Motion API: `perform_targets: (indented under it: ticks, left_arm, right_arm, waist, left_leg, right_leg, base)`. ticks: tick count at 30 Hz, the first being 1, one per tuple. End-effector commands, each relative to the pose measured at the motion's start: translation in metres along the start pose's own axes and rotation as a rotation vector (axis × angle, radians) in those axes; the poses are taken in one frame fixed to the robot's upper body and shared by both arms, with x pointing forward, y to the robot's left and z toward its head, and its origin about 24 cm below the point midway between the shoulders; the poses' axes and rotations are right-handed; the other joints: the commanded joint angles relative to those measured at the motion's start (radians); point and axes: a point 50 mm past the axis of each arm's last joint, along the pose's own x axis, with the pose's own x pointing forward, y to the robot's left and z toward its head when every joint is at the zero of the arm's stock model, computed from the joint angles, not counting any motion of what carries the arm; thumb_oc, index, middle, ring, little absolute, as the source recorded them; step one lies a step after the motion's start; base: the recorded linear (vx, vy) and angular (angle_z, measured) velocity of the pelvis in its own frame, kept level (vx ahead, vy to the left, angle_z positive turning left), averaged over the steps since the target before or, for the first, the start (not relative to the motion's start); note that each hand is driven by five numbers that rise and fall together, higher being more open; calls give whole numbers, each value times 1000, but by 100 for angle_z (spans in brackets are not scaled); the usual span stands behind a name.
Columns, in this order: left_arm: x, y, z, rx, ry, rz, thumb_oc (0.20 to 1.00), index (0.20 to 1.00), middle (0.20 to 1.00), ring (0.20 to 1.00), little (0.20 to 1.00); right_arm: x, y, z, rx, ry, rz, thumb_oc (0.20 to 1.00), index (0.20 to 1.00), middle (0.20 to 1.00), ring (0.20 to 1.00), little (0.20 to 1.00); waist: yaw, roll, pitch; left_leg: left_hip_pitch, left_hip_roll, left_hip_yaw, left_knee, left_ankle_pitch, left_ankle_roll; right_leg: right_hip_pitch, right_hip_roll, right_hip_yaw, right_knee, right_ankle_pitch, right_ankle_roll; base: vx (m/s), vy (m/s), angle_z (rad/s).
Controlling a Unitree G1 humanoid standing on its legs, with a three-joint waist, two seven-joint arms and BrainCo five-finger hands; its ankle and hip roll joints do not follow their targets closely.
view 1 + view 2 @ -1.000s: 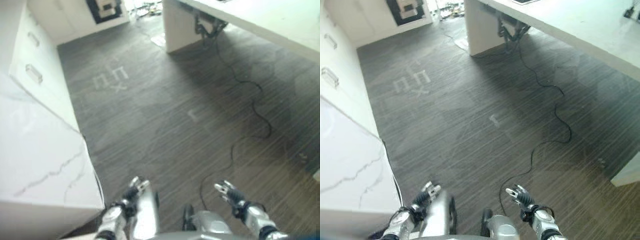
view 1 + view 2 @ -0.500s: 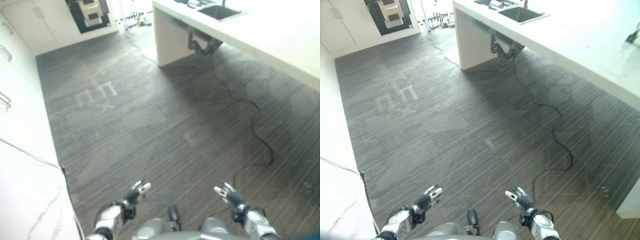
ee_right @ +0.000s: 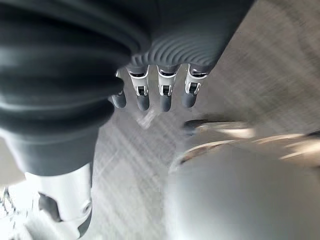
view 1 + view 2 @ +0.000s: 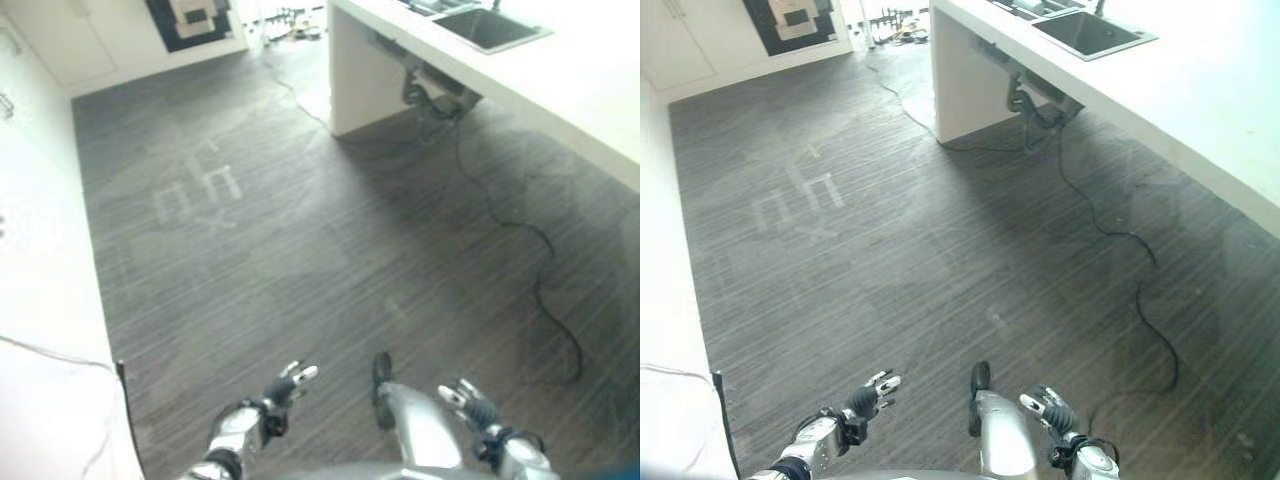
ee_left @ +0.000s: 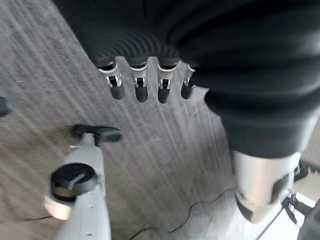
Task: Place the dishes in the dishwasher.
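On my feed the left hand (image 4: 272, 405) shows at seven o'clock and the right hand (image 4: 470, 408) at five. Both have silver fingers with dark tips on silver-grey forearms (image 4: 232, 436). In the left wrist view I see a black ribbed cover (image 5: 210, 40) over the back of the hand. The fingers (image 5: 141, 86) have small dark insets, and the thumb (image 5: 260, 185) is a smooth silver shell.

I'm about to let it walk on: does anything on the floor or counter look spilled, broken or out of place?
Nothing looks spilled or broken. A black cable snakes loose across the dark floor from under the white counter with the sink. Faint pale marks show on the floor. Both the left hand and the right hand are empty.
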Motion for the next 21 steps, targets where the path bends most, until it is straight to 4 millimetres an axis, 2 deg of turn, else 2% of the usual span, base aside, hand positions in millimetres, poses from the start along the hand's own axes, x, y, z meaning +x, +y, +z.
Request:
perform_targets:
  ticks: [1, 2, 3, 4, 5, 6, 7, 8, 10, 12, 13, 14, 15, 17, 18, 20, 21]
  left_arm:
    - [-1, 7, 19, 45, -68, -1, 1000, 1000, 1000, 1000, 1000]
    - [-1, 6, 18, 41, -68, -3, 1000, 1000, 1000, 1000, 1000]
    - [-1, 5, 18, 38, -72, -9, 1000, 1000, 1000, 1000, 1000]
    - [-2, 4, 17, 20, -85, -21, 1000, 1000, 1000, 1000, 1000]
    - [-1, 3, 17, 10, -91, -24, 1000, 1000, 1000, 1000, 1000]
    - [-1, 2, 18, 3, -96, -28, 1000, 1000, 1000, 1000, 1000]
    - [-1, 2, 19, 1, -100, -32, 1000, 1000, 1000, 1000, 1000]
    - [-2, 2, 19, -2, -104, -38, 1000, 1000, 1000, 1000, 1000]
    - [-2, 3, 19, -6, -106, -46, 1000, 1000, 1000, 1000, 1000]
    - [-3, 4, 17, -26, -102, -44, 1000, 1000, 1000, 1000, 1000]
    - [-3, 4, 14, -27, -96, -49, 1000, 1000, 1000, 1000, 1000]
    - [-3, 4, 13, -27, -94, -52, 1000, 1000, 1000, 1000, 1000]
    - [-4, 5, 12, -30, -94, -53, 1000, 1000, 1000, 1000, 1000]
    - [-5, 5, 11, -32, -96, -55, 1000, 1000, 1000, 1000, 1000]
    - [-4, 5, 13, -25, -100, -52, 1000, 1000, 1000, 1000, 1000]
    - [-4, 6, 13, -14, -91, -38, 1000, 1000, 1000, 1000, 1000]
    - [-4, 7, 14, -1, -86, -37, 1000, 1000, 1000, 1000, 1000]
  right_arm:
    - [11, 10, 27, -29, -83, 45, 1000, 1000, 1000, 1000, 1000]
    - [11, 9, 29, -40, -82, 46, 1000, 1000, 1000, 1000, 1000]
    - [12, 8, 31, -53, -84, 47, 1000, 1000, 1000, 1000, 1000]
    - [12, 6, 35, -79, -89, 48, 1000, 1000, 1000, 1000, 1000]
    - [12, 5, 37, -92, -89, 46, 1000, 1000, 1000, 1000, 1000]
    - [11, 3, 38, -94, -88, 38, 1000, 1000, 1000, 1000, 1000]
    - [11, 1, 38, -88, -89, 33, 1000, 1000, 1000, 1000, 1000]
    - [11, 0, 39, -86, -91, 33, 1000, 1000, 1000, 1000, 1000]
    - [12, 0, 40, -94, -85, 29, 1000, 1000, 1000, 1000, 1000]
    - [12, 1, 36, -91, -69, 23, 1000, 1000, 1000, 1000, 1000]
    - [12, 0, 30, -84, -49, 16, 1000, 1000, 1000, 1000, 1000]
    - [11, 0, 27, -84, -42, 13, 1000, 1000, 1000, 1000, 1000]
    - [10, -2, 24, -87, -34, 10, 1000, 1000, 1000, 1000, 1000]
    - [9, -3, 21, -88, -32, 6, 1000, 1000, 1000, 1000, 1000]
    - [8, -4, 20, -82, -35, 0, 1000, 1000, 1000, 1000, 1000]
    - [6, -6, 17, -70, -29, -12, 1000, 1000, 1000, 1000, 1000]
    - [5, -8, 13, -54, -23, -17, 1000, 1000, 1000, 1000, 1000]
  waist:
    - [-6, -28, -18]
    - [-8, -25, -26]
    - [-9, -18, -33]
    - [-4, -16, -39]
    - [4, -23, -39]
    - [22, -37, -33]
    - [35, -43, -25]
    - [48, -47, -17]
    - [63, -56, -5]
    - [82, -54, 1]
    - [96, -46, -1]
    - [103, -42, 0]
    - [112, -37, 4]
    - [115, -35, 6]
    - [113, -35, 2]
    - [114, -35, -3]
    - [119, -37, -14]
  left_leg:
    - [-75, 90, 57, 1, -94, 35]
    - [-68, 102, 62, 40, -85, 16]
    - [-71, 122, 66, 109, -32, -18]
    - [-112, 149, 71, 253, 62, -63]
    - [-167, 166, 74, 367, 118, -82]
    - [-271, 188, 85, 484, 141, -83]
    - [-319, 193, 96, 502, 128, -71]
    - [-344, 205, 125, 441, 104, -53]
    - [-375, 235, 158, 297, 114, -42]
    - [-400, 232, 122, 170, 132, -53]
    - [-419, 261, 104, 50, 183, -77]
    - [-434, 284, 97, 8, 221, -91]
    - [-458, 319, 92, -29, 271, -107]
    - [-469, 345, 109, -38, 287, -109]
    - [-450, 354, 149, -55, 284, -104]
    - [-435, 342, 155, -62, 268, -95]
    - [-431, 314, 142, -61, 247, -81]
  right_leg:
    - [10, -67, 31, 111, -144, 197]
    - [22, -57, 26, 110, -155, 182]
    - [36, -43, 14, 105, -171, 162]
    - [70, -24, 11, 88, -199, 129]
    - [102, -15, 14, 71, -210, 111]
    - [150, -12, 15, 49, -223, 96]
    - [176, -12, 15, 39, -230, 95]
    - [209, -12, 15, 32, -242, 101]
    - [268, -9, 34, 6, -258, 110]
    - [304, -2, 64, -17, -264, 122]
    - [337, 6, 78, -41, -272, 132]
    - [354, 10, 84, -51, -277, 134]
    - [377, 9, 90, -66, -284, 138]
    - [390, 1, 83, -76, -288, 142]
    - [407, -15, 64, -79, -297, 155]
    - [420, -31, 58, -62, -317, 166]
    - [425, -37, 62, -36, -336, 174]
  base:
    - [329, -246, 7]
    - [204, -188, 5]
    - [241, -251, 12]
    - [246, -280, 4]
    - [278, -312, 5]
    - [229, -230, 3]
    - [254, -144, 9]
    - [272, -18, -40]
    - [318, 83, -62]
    - [364, 162, -39]
    - [450, 224, -57]
    - [477, 263, -68]
    - [356, 223, -65]
    - [279, 250, -59]
    - [287, 333, -39]
    - [334, 367, -22]
    - [360, 375, -15]
